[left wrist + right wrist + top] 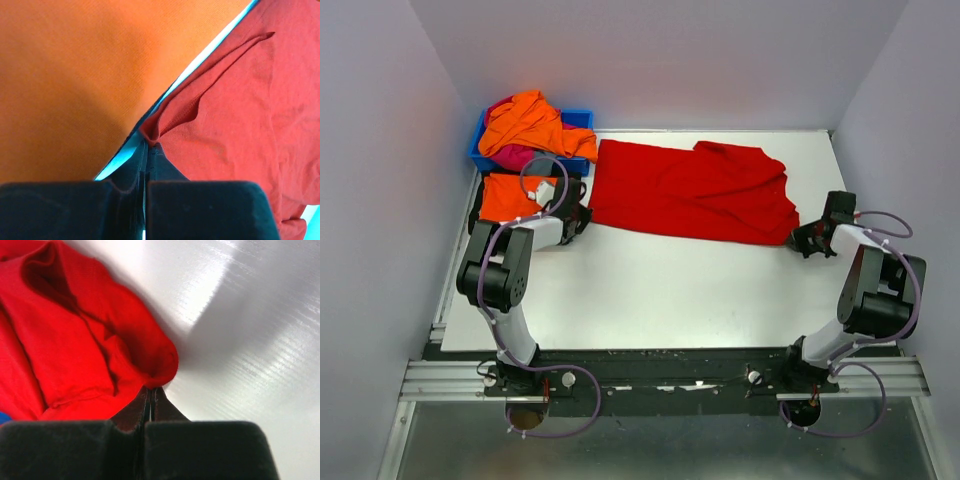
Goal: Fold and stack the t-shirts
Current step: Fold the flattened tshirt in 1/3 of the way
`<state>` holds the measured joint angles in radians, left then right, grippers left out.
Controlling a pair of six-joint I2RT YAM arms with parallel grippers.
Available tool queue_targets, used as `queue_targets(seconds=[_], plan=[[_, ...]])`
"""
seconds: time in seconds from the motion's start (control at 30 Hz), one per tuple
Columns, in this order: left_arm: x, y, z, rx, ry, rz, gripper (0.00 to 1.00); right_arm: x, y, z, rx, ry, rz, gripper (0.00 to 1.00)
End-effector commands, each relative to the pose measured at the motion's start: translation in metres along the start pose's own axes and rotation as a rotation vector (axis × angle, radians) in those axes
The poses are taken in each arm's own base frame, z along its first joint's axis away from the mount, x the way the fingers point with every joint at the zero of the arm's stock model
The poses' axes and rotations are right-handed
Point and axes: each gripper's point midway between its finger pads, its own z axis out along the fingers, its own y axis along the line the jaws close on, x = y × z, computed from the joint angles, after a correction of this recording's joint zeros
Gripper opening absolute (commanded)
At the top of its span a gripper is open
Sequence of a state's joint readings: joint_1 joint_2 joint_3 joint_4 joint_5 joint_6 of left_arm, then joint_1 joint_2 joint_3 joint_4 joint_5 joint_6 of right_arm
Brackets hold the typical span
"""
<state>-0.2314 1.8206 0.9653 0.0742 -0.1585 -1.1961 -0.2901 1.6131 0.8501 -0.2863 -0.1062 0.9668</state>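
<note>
Red t-shirt (690, 190) lies spread across the far half of the white table (670, 290), long side running left to right. Its left part is flat; its right end is rumpled and doubled over. Left gripper (148, 146) is at the near-left corner of the red t-shirt. In the left wrist view its fingers (132, 172) are pressed together with a raised fold of the red hem pinched at their tips. Right gripper (151, 390) is at the near-right corner of the same shirt. Its fingers (131, 415) are likewise closed, a rounded bulge of red cloth caught between the tips, bare table to the right of it. Both pinched corners sit low, at or close to the table surface; whether they are lifted clear cannot be told. Folded orange t-shirt (508, 195) lies flat on the table just left of the red one, its right edge under the left arm's wrist; in the left wrist view only a thin pale strip separates orange cloth from red. Blue bin (582, 118) stands at the far-left corner, just behind the folded orange piece. It holds a crumpled orange t-shirt (525, 120) heaped on top, with a magenta-pink t-shirt (515, 156) showing beneath it
</note>
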Motion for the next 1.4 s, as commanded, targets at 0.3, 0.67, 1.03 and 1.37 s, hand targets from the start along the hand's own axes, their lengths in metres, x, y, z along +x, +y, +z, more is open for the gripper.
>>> queue_targets(seconds=[0.3, 0.67, 1.03, 1.37], plan=[[-0.066, -0.093, -0.077, 0.147, -0.136, 0.018, 0.0, -0.056, 0.123, -0.126, -0.335, -0.145, -0.079, 0.01], [-0.074, -0.066, -0.145, 0.181, -0.193, 0.054, 0.0, -0.027, 0.087, -0.177, -0.341, -0.169, -0.11, 0.01], [-0.124, -0.078, -0.248, 0.235, -0.378, 0.125, 0.0, -0.02, 0.092, -0.264, -0.475, -0.285, -0.199, 0.01], [-0.179, -0.126, -0.374, 0.402, -0.555, 0.117, 0.0, -0.02, 0.128, -0.438, -0.811, -0.552, -0.267, 0.01]])
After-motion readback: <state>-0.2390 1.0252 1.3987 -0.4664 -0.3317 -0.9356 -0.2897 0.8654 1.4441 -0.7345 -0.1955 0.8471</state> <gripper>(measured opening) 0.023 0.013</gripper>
